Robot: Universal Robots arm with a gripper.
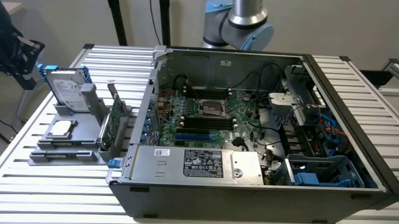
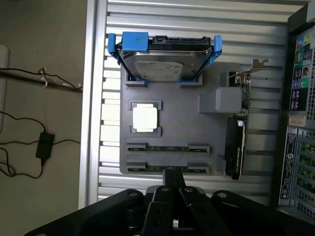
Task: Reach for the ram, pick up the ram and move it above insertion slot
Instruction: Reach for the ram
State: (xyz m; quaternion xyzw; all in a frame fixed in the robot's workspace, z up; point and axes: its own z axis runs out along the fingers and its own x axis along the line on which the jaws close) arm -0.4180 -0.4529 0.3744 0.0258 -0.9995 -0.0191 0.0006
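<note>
The tool (image 2: pixel 170 173) hangs over the grey holder (image 2: pixel 172 98), its two dark fingers drawn narrow, tips together with nothing seen between them; the tips line up with the middle of the ram (image 2: pixel 147 169), though whether they touch it I cannot tell. The ram lies on its long edge in the holder's outermost slot, at the end farthest from the hard drive (image 2: pixel 165 66); a second stick (image 2: pixel 167 147) lies parallel just beside it in the next slot; both are seated in the holder, not lifted. Between the sticks and the hard drive a square processor chip (image 2: pixel 145 119) rests in its own recess; the hard drive stands on edge in a blue bracket (image 2: pixel 134 40). A wider green card (image 2: pixel 236 147) stands upright along the holder's side nearest the computer case (image 1: pixel 249 200).

In the exterior view the holder sits on the slatted metal worktop (image 1: pixel 62 196), at the exterior view's left of the open case; the arm (image 1: pixel 246 18) rises behind the case. Inside the case the motherboard (image 1: pixel 209 109) lies flat, with long dark insertion slots (image 1: pixel 206 122) near its middle, well apart from the ram; a silver power supply (image 1: pixel 199 163) with a label runs along the case's near wall.
</note>
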